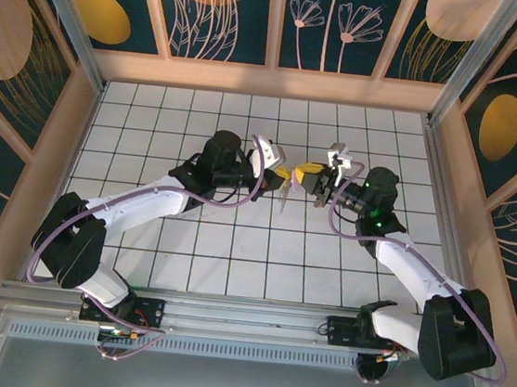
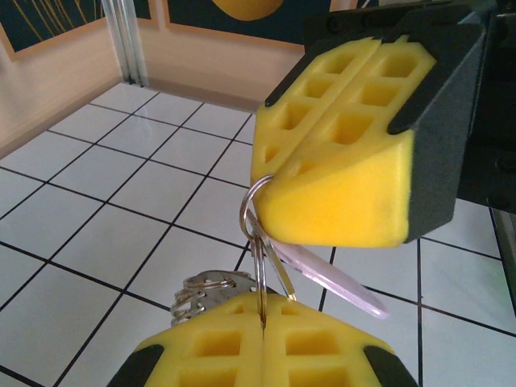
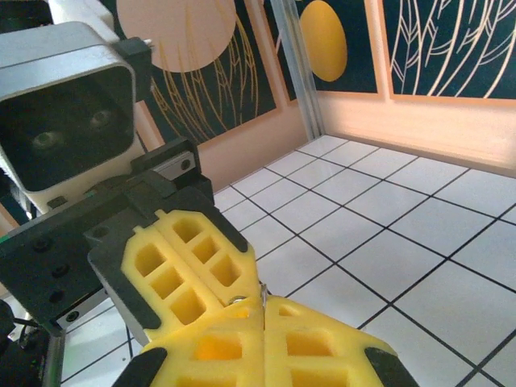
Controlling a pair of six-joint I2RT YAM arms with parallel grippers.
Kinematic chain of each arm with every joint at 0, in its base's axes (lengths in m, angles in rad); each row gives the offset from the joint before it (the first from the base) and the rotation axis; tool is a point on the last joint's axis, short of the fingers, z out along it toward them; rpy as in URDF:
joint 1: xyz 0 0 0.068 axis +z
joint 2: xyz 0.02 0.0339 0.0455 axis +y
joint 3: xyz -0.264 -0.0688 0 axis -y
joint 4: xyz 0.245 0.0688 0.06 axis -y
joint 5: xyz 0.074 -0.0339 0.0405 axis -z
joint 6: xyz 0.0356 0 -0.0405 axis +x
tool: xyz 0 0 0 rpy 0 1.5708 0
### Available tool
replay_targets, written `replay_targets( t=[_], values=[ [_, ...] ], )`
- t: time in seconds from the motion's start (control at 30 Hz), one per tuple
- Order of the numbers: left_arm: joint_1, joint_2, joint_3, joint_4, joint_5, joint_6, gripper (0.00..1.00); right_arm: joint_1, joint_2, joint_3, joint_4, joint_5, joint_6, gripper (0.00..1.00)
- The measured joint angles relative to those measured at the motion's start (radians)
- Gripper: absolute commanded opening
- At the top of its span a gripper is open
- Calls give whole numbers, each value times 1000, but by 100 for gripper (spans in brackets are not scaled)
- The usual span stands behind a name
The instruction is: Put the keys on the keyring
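Midair, keyring [image 2: 251, 211] gripped by right fingers [image 2: 339, 193] above, left fingers [image 2: 218, 347] below.

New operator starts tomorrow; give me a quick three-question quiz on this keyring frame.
1. True or false: the left gripper is shut on a thin metal strip below the keyring.
2. What pinches the keyring? A) the right gripper B) nothing, it lies on the tiles C) a wall hook.
3. What colour is the key head beside the strip?
Key: 1 true; 2 A; 3 pale lilac.
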Motion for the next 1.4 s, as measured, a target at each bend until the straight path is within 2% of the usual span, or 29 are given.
replay_targets(
  t=[0.57, 1.13, 1.23, 1.4],
  values=[
    [0, -26, -17, 40, -2, 3, 0, -17, 0, 0, -12, 6, 6, 0],
    [0, -16, -15, 71, 36, -12, 0, -23, -18, -2, 39, -46, 35, 0],
    [-2, -4, -8, 76, 43, -14, 5, -22, -21, -2, 39, -45, 35, 0],
    [-6, 11, 2, 82, 43, -20, 21, -19, -23, -2, 38, -45, 32, 0]
  ],
)
